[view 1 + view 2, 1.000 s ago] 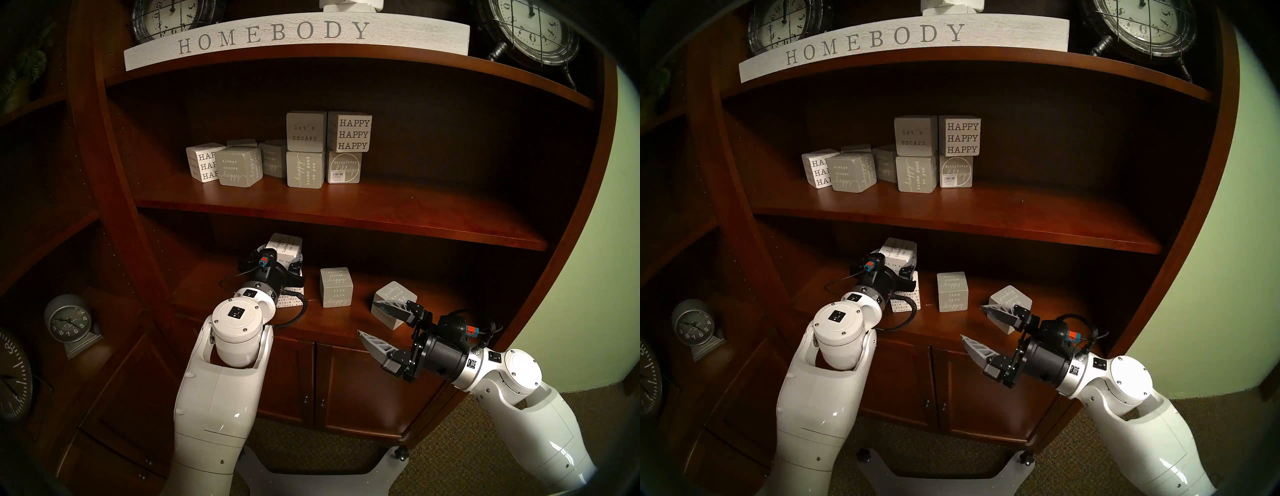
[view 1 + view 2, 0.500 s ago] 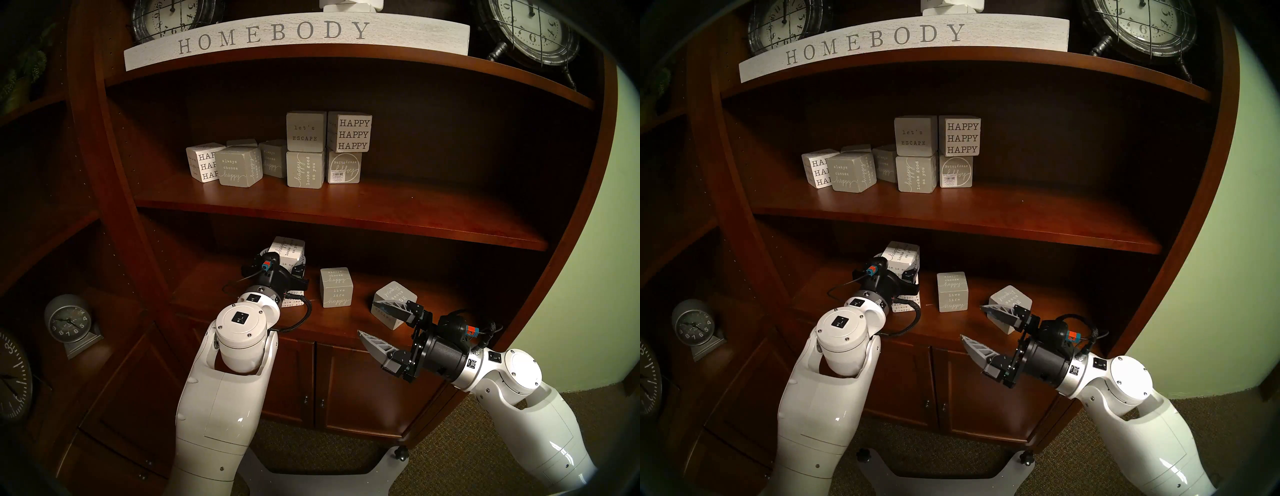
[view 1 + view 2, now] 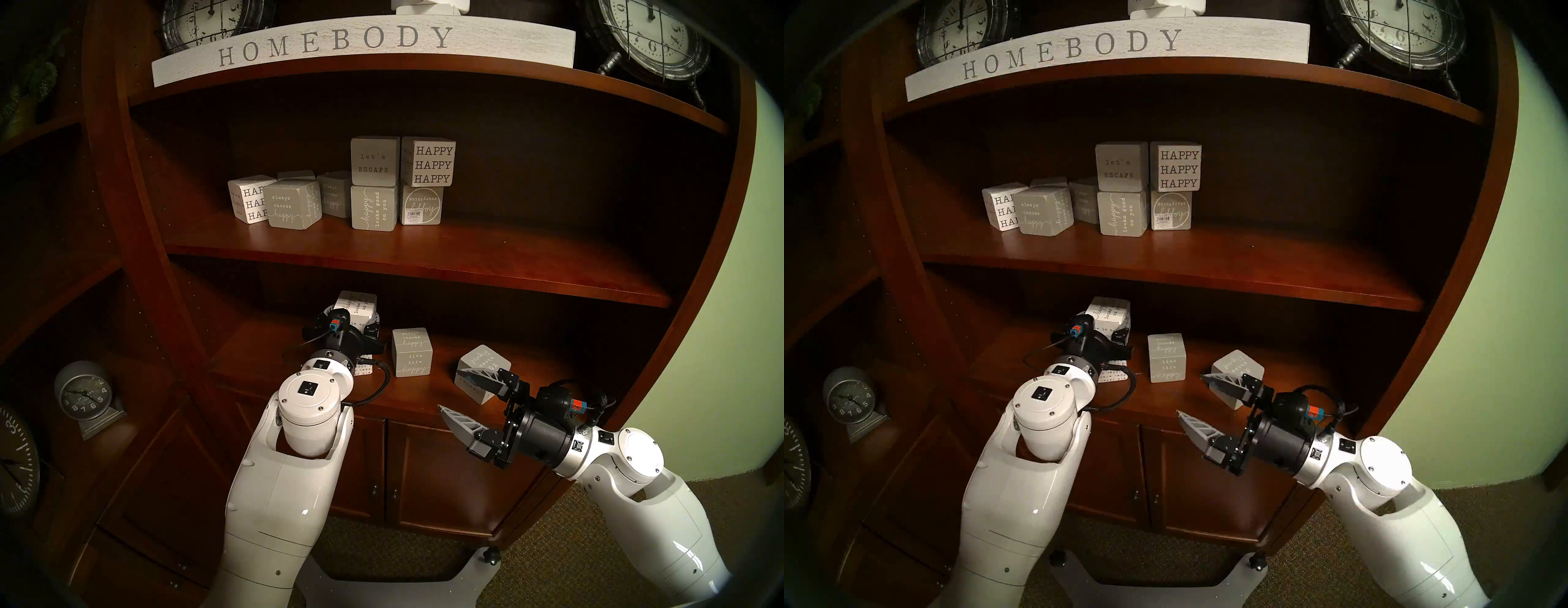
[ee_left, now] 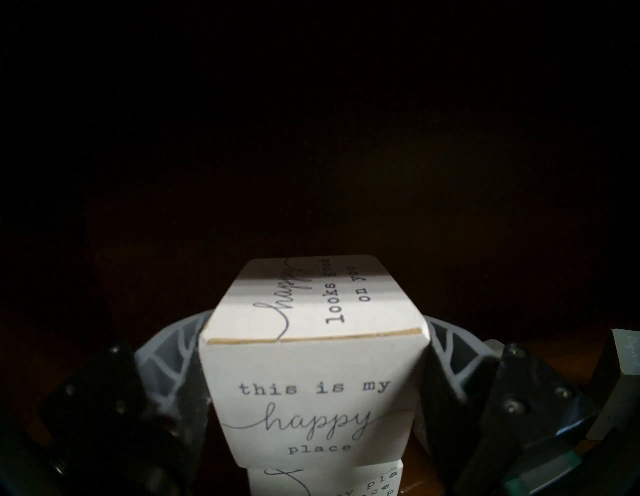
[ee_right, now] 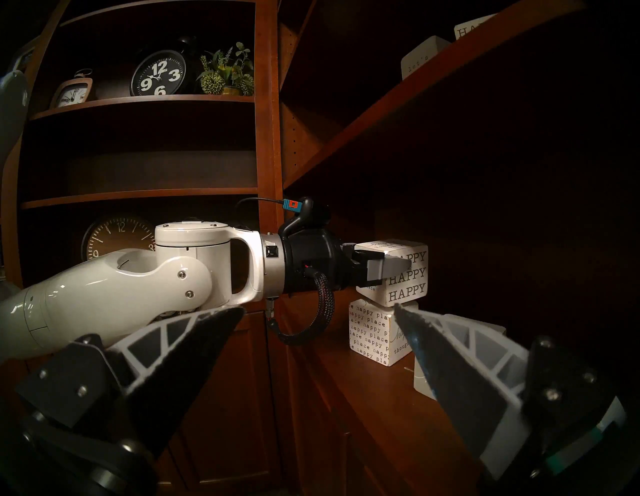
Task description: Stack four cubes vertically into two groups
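bookcase: dark reddish polished wood (image 3: 424, 254), curved shelves, cabinet doors below; the lowest open shelf (image 3: 424, 395) carries the four blocks.
left arm: glossy white shell, black wrist, reaching into the left part of that shelf.
right arm: same white shell, held off the shelf's front right.
left gripper: (image 4: 313, 363) ribbed pale fingers (image 4: 166, 350) pressed on both sides of the top white block, clamped on it.
right gripper: (image 3: 452, 390) jaws spread wide, nothing between them; black pads on pale ribbed wedges; one finger passes in front of the tilted grey block.
top white block: (image 4: 311, 398) matte square-edged cube, typed "this is my happy place" on the near face, script on top; it sits on the lower white block, turned slightly against it; whether it rests fully or is just held touching, cannot tell.
lower white block: (image 5: 372, 332) cube covered in small repeated "happy place" type, flat on the shelf.
upright grey block: (image 3: 411, 352) matte grey cube, pale lettering "live life happy", standing alone just right of the white pair.
tilted grey block: (image 3: 483, 367) same grey cube, turned corner-forward, well right of the white pair, near the upright grey one but apart.
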`<action>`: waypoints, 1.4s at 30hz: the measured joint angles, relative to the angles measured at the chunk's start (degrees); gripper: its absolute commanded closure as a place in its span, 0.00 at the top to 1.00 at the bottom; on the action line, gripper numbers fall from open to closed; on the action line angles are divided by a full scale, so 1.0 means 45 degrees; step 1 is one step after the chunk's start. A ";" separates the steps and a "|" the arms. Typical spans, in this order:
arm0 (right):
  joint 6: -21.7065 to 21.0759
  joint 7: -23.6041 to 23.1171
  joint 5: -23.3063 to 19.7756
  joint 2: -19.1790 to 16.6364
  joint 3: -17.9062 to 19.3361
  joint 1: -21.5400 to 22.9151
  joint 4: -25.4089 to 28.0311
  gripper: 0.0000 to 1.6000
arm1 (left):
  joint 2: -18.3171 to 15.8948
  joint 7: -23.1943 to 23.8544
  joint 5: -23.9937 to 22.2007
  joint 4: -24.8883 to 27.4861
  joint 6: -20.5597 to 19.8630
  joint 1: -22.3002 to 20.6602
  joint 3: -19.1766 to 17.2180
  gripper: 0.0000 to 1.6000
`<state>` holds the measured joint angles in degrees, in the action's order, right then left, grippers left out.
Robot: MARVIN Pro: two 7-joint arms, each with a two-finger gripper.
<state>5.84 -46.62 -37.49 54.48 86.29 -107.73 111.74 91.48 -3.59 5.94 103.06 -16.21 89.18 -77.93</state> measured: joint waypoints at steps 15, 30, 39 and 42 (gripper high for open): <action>-0.0003 -0.0005 0.0005 0.0006 0.0005 -0.0001 0.0000 1.00 | -0.0039 -0.2159 -0.0039 -0.0167 -0.0231 -0.0168 0.0915 0.00; -0.0007 -0.0012 0.0009 0.0013 0.0011 -0.0001 0.0000 1.00 | -0.0078 -0.2920 -0.0482 -0.0180 -0.0210 -0.0201 0.1183 0.00; -0.0010 -0.0015 0.0011 0.0017 0.0014 -0.0001 0.0000 1.00 | -0.0109 -0.3281 -0.0739 -0.0173 -0.0180 -0.0187 0.1284 0.00; -0.0011 -0.0017 0.0012 0.0018 0.0015 -0.0001 0.0000 1.00 | -0.0116 -0.3318 -0.0794 -0.0180 -0.0158 -0.0183 0.1286 0.00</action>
<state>5.79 -46.70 -37.44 54.56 86.36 -107.74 111.74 90.95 -18.52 2.37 102.25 -16.92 88.35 -72.14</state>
